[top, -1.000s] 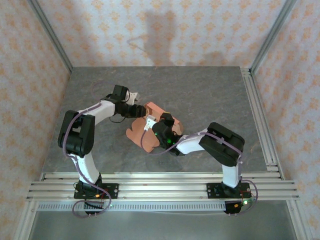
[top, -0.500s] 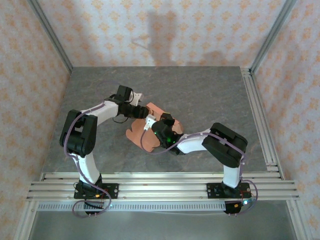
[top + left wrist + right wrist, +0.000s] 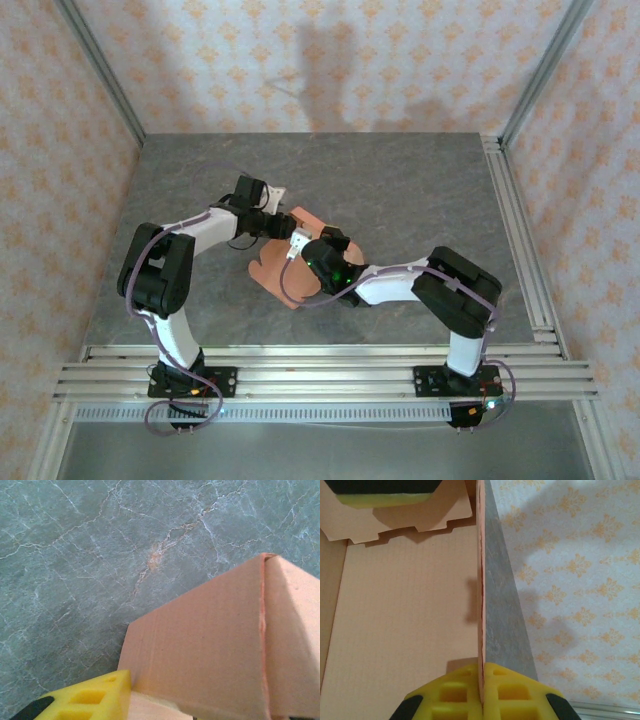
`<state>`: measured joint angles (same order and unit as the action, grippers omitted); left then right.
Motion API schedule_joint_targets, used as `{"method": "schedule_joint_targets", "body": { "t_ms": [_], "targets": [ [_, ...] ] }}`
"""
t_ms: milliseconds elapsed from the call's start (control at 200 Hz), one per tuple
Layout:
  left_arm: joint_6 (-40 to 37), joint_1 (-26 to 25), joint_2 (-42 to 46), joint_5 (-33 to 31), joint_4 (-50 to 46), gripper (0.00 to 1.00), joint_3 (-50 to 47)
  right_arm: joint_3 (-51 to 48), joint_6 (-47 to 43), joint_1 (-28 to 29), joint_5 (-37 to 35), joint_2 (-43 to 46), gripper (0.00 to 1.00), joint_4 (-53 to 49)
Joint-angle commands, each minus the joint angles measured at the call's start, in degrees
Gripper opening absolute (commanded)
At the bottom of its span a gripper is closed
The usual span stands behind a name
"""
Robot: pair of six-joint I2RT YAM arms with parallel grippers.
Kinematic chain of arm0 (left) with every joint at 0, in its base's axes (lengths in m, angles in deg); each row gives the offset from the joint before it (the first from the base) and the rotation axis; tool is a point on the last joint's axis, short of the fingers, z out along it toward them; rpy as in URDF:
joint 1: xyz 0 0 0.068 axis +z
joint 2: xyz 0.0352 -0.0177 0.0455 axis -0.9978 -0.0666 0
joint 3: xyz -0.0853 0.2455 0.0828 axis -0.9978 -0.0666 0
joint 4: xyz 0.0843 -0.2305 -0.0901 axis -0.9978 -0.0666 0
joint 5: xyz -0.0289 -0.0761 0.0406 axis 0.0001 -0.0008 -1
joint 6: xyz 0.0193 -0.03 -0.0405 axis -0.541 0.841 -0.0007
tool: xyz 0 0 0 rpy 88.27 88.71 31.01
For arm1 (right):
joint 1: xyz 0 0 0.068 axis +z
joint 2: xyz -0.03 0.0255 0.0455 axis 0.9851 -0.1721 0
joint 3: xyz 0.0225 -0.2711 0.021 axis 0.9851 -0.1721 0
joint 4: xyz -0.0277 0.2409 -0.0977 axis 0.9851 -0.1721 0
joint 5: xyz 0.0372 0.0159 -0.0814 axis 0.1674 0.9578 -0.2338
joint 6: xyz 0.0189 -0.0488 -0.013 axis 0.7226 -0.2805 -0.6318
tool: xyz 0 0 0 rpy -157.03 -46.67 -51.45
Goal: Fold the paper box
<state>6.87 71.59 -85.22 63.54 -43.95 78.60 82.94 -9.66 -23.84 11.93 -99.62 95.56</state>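
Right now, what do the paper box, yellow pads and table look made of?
Paper box: thin matte card, faintly ribbed, raw cut edges. Yellow pads: moulded with recesses, probably soft rubber or foam. Table: grey-green with pale veins, stone or printed laminate.

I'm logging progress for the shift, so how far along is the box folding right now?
Done: part of the paper box stands raised as walls, with one creased corner. In hand: the right end effector is shut on an upright wall's edge; the left end effector is at the far end. Left: the near rounded flaps lie flat on the table, and the box is open.
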Motion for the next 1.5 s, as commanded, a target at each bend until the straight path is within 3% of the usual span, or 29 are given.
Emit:
{"method": "schedule_joint_targets", "body": {
  "t_ms": [0, 140, 180, 425, 566, 601, 706, 936, 1101, 1231, 1497],
  "targets": [
    [-1.27, -1.11, 1.63, -2.37, 2.30, 0.29, 0.23, 1.08, 1.86, 0.58, 2.13, 0.54, 0.00, -3.99],
    [-1.60, -2.43, 1.47, -3.74, 1.94, 0.25, 0.21, 1.43, 1.96, 0.66, 1.74, 0.23, 0.00, -3.99],
    [-1.64, -2.69, 1.58, -4.12, 1.95, 0.19, 0.15, 1.45, 1.97, 0.65, 1.62, 0.29, 0.00, -3.90],
    [-2.13, -3.04, 2.90, -6.93, 2.61, 0.08, -1.36, 1.62, 3.17, 0.67, 1.54, 0.50, 0.02, -3.46],
    [-3.42, -3.03, 3.91, -8.91, 2.92, 0.07, -2.10, 1.71, 5.56, 0.62, 2.26, 1.68, 0.26, -3.88],
    [-3.67, -3.01, 3.94, -9.34, 2.99, 0.06, -2.21, 1.71, 7.13, 0.64, 2.54, 2.34, 0.40, -4.43],
    [-3.17, -3.08, 3.75, -11.21, 3.10, 0.05, -1.99, 1.62, 13.08, 0.63, 4.89, 5.35, 0.64, -8.82],
    [-2.03, -3.08, 4.09, -10.31, 6.59, 0.05, -3.00, -1.26, 31.17, 0.43, 15.48, 17.52, 0.95, -18.00],
    [-2.50, -3.40, 4.48, -11.54, 7.56, 0.05, -3.29, -3.79, 46.74, -1.90, 25.57, 28.08, 0.96, -22.32],
    [-3.86, -4.53, 5.96, -14.27, 7.51, 0.05, -3.95, -3.92, 57.12, -7.15, 31.87, 33.16, 0.96, -23.24],
    [-5.81, -7.75, 8.63, -21.92, 9.13, 0.06, -7.50, 7.79, 76.81, -20.38, 47.63, 26.75, 0.93, -30.59]
  ]
}}
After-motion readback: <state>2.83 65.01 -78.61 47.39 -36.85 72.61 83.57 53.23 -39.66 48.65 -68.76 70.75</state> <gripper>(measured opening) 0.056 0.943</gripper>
